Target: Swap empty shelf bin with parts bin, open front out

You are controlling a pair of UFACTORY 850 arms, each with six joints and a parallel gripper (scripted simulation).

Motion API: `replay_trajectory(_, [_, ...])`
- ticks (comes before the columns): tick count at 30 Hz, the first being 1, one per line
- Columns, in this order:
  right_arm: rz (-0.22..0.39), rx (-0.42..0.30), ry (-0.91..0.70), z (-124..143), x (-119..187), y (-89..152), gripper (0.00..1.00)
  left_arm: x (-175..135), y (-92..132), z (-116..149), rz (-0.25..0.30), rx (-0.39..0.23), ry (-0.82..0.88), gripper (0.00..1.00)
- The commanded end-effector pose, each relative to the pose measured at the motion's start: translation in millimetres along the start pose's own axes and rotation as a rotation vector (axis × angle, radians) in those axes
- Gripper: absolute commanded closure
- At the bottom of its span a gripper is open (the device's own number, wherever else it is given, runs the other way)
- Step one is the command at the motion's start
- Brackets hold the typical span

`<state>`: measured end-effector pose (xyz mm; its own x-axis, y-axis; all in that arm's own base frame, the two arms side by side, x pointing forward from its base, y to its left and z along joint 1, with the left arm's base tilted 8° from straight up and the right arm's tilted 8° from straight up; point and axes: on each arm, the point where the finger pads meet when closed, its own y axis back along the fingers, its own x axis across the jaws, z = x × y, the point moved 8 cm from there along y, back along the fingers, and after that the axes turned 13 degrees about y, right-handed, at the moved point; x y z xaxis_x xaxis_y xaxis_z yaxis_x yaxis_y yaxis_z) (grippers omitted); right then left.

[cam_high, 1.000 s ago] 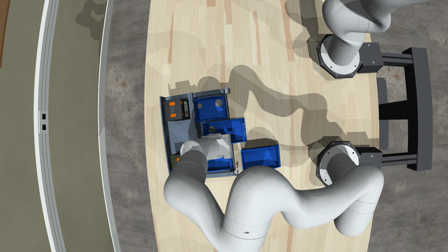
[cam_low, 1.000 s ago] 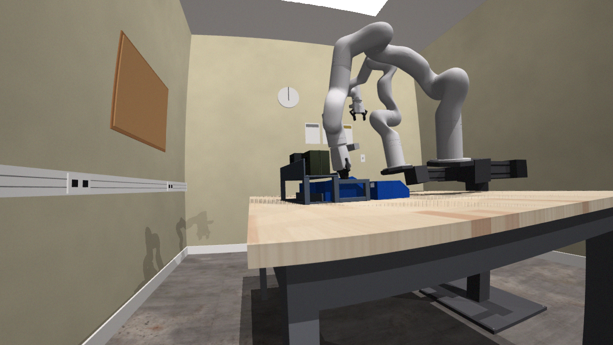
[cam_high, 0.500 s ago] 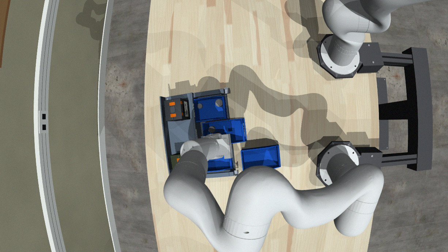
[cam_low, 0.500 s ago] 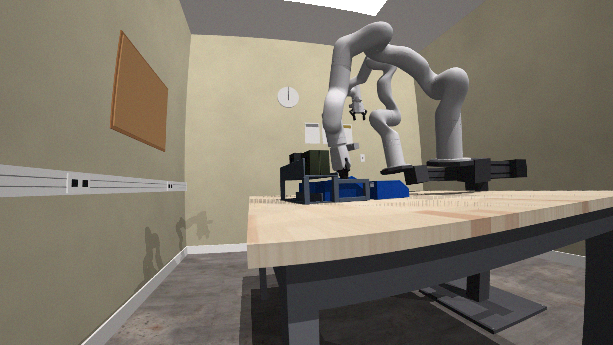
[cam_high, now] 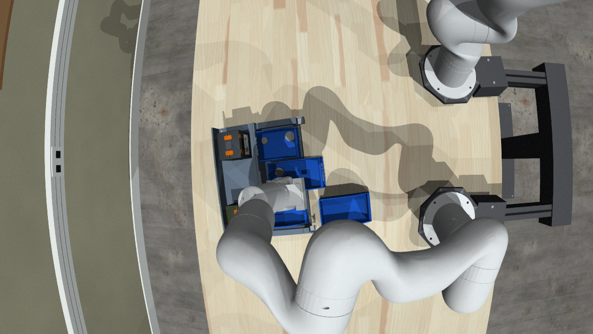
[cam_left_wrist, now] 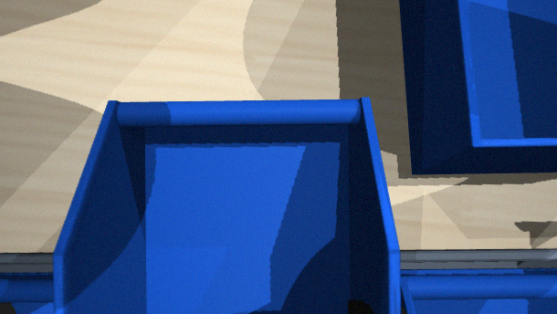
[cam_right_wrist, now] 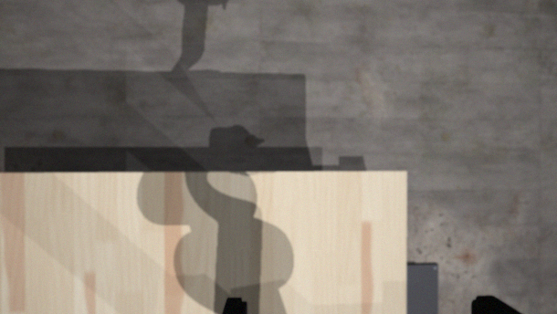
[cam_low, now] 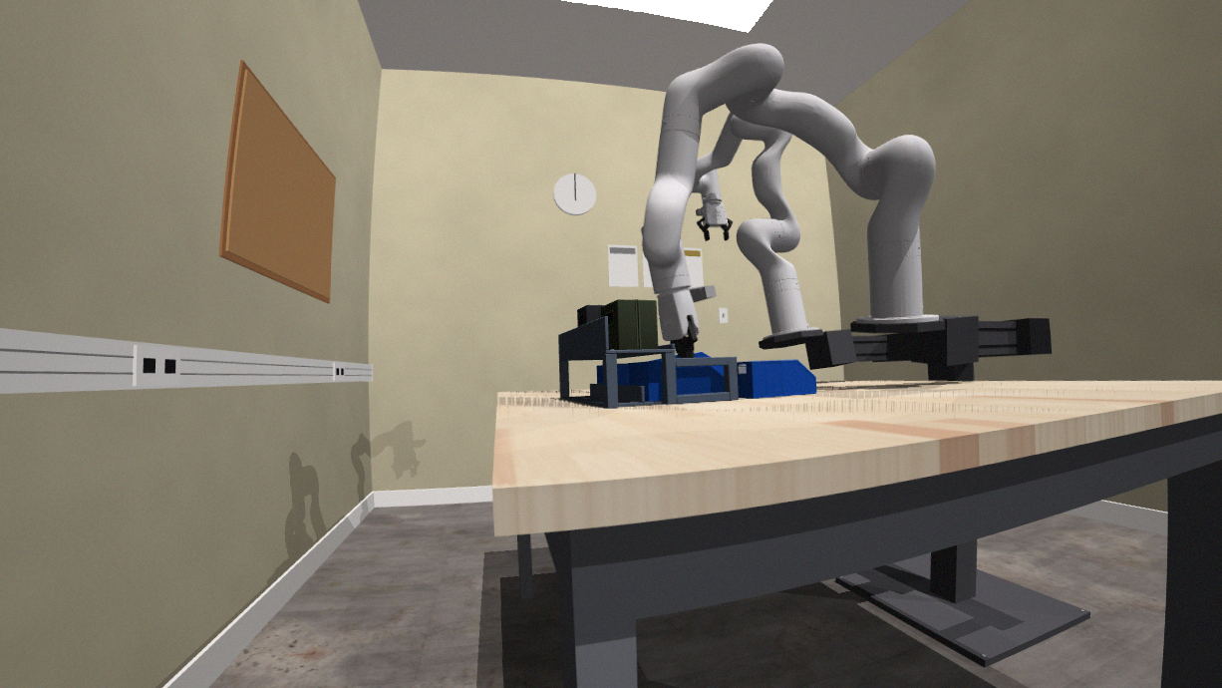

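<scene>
My left gripper is shut on the wall of an open blue bin in the shelf's middle spot. The bin's back is just short of the upper board and its open front sticks out past the shelf's front lip. A dark round part shows in it; its tilt is hard to tell. The other blue bin stands upright on the table in front of the shelf and looks empty. My right gripper is open and empty, high over the table's edge.
The shelf holds a neighbouring bin with round parts on one side and another bin on the other. A black box and a green box stand on its upper board.
</scene>
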<state>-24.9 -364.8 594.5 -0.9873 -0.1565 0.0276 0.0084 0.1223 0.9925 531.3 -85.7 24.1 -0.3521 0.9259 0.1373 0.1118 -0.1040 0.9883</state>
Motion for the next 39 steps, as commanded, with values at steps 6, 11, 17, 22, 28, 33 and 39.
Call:
replay_trajectory(6, [0.0, 0.002, 0.0, 0, 0, 1, 0.0, -1, 1, 4, -0.003, -0.009, 0.0, 1.0])
replay_trajectory(11, [0.0, 0.002, 0.0, 0, 0, 1, 0.0, -2, 1, 6, -0.003, -0.013, 0.0, 1.0])
replay_trajectory(17, [0.0, 0.002, 0.0, 0, 0, 1, 0.0, -2, 1, 9, -0.005, -0.019, 0.0, 1.0])
replay_trajectory(22, [0.0, 0.002, 0.0, 0, 0, 1, 0.0, -3, 1, 11, -0.006, -0.023, 0.0, 1.0])
replay_trajectory(28, [0.0, 0.002, 0.0, 0, 0, 1, 0.0, -3, 2, 13, -0.006, -0.026, 0.0, 1.0])
replay_trajectory(33, [0.0, 0.002, 0.0, 0, 0, 1, 0.0, -3, 2, 14, -0.007, -0.028, 0.0, 1.0])
replay_trajectory(39, [0.0, 0.002, 0.0, 0, 0, 1, 0.0, -3, 2, 14, -0.007, -0.029, 0.0, 1.0])
